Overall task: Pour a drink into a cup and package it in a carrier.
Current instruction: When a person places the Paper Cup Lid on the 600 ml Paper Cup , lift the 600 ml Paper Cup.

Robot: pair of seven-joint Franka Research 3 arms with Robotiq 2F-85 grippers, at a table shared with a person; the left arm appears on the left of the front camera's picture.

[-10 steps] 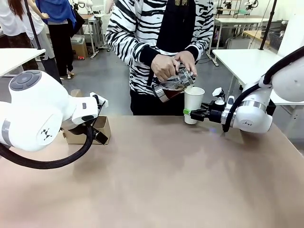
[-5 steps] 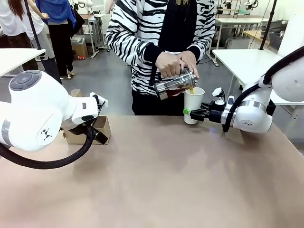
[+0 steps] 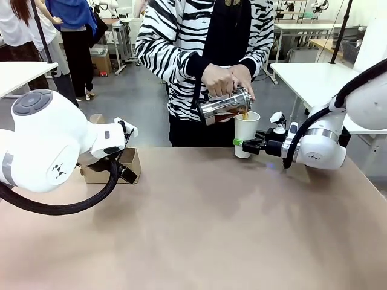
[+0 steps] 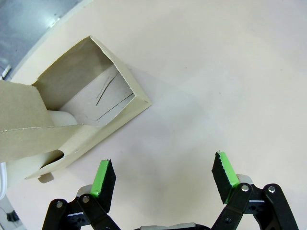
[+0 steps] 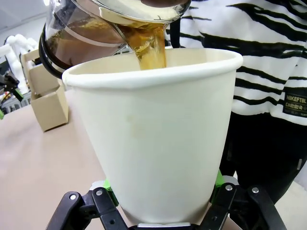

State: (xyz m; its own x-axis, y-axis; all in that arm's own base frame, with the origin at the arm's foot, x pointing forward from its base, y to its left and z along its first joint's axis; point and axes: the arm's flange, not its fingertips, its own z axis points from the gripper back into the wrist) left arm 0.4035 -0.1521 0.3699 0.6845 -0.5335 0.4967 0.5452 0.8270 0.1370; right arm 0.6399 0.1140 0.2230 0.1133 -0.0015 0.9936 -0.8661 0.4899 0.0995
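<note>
From the front, a person's hands (image 3: 222,80) tip the pitcher (image 3: 222,107) over the cup (image 3: 247,128), which the right jaws clamp low down at the far edge of the surface (image 3: 199,223). The left wrist view has the left jaws wide over bare surface, beside the carrier (image 4: 72,79). In the right wrist view the drink (image 5: 151,48) streams in. It's thin paper, open-topped and filling up, so I'd hold it low, gently, upright.

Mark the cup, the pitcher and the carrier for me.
cup (image 3: 247,128), front view, middle of its white wall.
pitcher (image 3: 221,109), front view, its clear glass body.
carrier (image 4: 96,136), left wrist view, its cardboard side wall.
</note>
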